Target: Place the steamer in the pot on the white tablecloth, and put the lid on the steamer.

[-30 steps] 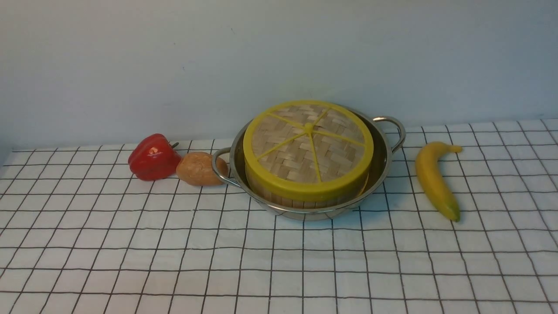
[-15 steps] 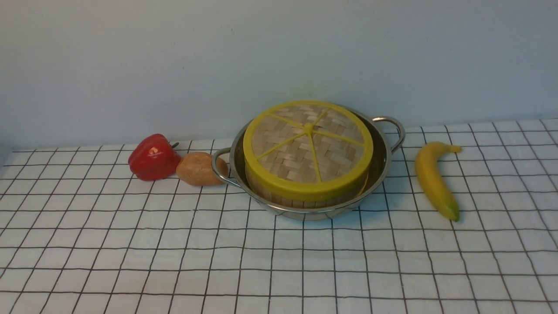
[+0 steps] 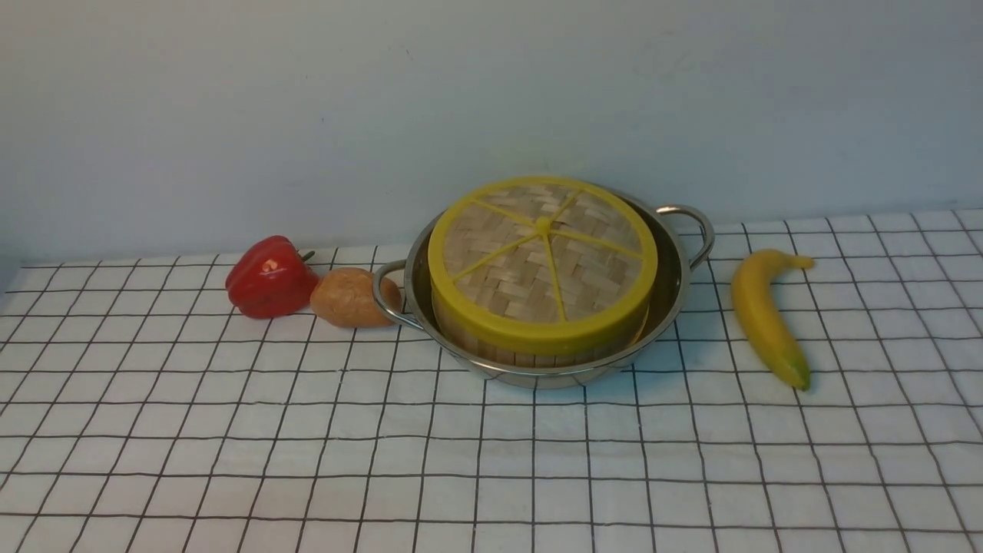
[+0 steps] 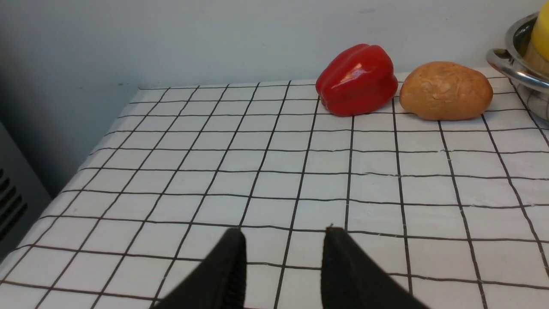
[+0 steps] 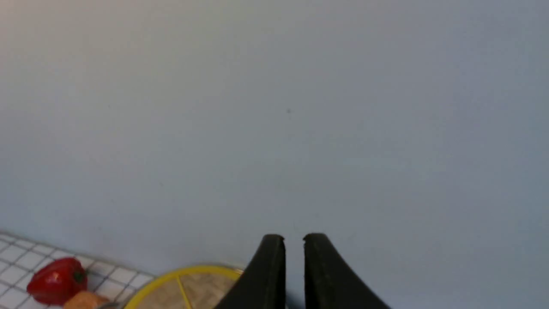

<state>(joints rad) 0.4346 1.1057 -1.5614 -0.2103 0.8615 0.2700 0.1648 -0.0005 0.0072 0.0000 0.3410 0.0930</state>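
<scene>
- Front view: the lid (image 3: pixel 542 257) sits on the steamer (image 3: pixel 530 349), which stands in the pot (image 3: pixel 676 288) on the white tablecloth (image 3: pixel 491 461), toward the far side. A red pepper (image 3: pixel 269 276) and a potato (image 3: pixel 349 297) lie left of the pot, the potato just beside its handle; a banana (image 3: pixel 764 315) lies to the right. Neither arm shows here. The steamer's contents are hidden under the lid.
- Left wrist view: the left gripper (image 4: pixel 283 240) hangs low over bare cloth, its 2 fingers apart with nothing between them. Only the pot's left edge shows, cut off.
- Right wrist view: the right gripper (image 5: pixel 294 240) faces the wall, a narrow gap between its fingers, holding nothing. The lid is cut off at the frame's edge.
- Handling, as a judgement: the woven lid looks light and fairly stiff, best taken by its rim or central knob; the steel pot looks slippery.
</scene>
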